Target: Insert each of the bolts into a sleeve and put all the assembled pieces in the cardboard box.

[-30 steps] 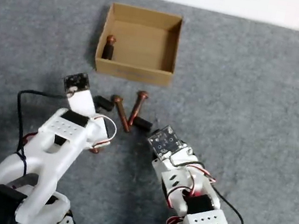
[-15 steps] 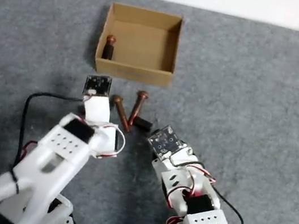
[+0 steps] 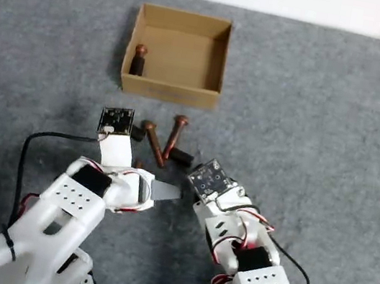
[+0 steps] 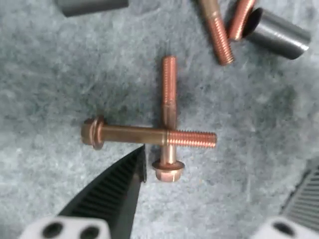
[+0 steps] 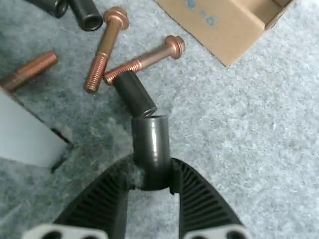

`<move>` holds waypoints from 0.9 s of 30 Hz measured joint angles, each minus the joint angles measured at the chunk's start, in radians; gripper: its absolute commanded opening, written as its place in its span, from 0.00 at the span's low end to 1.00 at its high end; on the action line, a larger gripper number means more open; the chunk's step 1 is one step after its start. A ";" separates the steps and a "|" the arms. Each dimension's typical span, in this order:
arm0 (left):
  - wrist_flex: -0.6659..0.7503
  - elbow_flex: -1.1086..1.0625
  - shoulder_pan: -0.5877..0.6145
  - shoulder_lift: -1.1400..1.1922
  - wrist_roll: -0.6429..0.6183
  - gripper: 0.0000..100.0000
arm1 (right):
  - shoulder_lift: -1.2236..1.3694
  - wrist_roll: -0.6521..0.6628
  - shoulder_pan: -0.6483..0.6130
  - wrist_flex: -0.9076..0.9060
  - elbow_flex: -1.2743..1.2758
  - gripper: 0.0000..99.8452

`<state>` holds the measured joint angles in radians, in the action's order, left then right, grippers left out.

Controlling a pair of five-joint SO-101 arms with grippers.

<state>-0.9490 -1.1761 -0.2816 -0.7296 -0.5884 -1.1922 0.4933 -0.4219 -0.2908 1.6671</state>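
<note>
High view: the cardboard box (image 3: 169, 92) had one assembled piece (image 3: 139, 59) standing in a corner. Just off the box's near wall lay two loose bolts (image 3: 155, 143) with sleeves on either side. Both arms sat farther from the box than that little pile.

Left wrist view: the left gripper (image 4: 224, 172) had its jaws spread wide with nothing in them. It hung over a crossed pair of bolts (image 4: 149, 135), one lying across the other, and one fingertip (image 4: 132, 172) was just beside them.

Right wrist view: the right gripper (image 5: 152, 172) was clamped tight around a dark held sleeve (image 5: 151, 142). The box-side end of it was right up against a second sleeve (image 5: 133, 92). A long bolt (image 5: 147, 56) met that second sleeve on the box side. Couldn't tell whether its tip was actually inside.
</note>
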 measured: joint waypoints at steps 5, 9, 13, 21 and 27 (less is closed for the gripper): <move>0.051 -0.003 0.048 -0.003 -0.003 0.31 | 0.000 0.000 0.000 0.000 0.000 0.01; 0.052 -0.005 0.058 -0.009 -0.097 0.30 | 0.000 0.000 0.000 0.000 0.000 0.01; 0.052 -0.005 0.072 -0.009 -0.238 0.30 | 0.000 0.000 0.000 0.000 0.000 0.01; -0.012 0.009 0.072 -0.009 -0.414 0.29 | 0.000 0.000 0.000 0.000 0.000 0.01; -0.114 0.049 0.127 -0.009 -0.423 0.29 | 0.000 0.000 0.000 0.000 0.000 0.01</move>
<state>-1.0625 -1.1270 -0.1542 -0.7388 -1.0119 -1.1922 0.4933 -0.4219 -0.2908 1.6671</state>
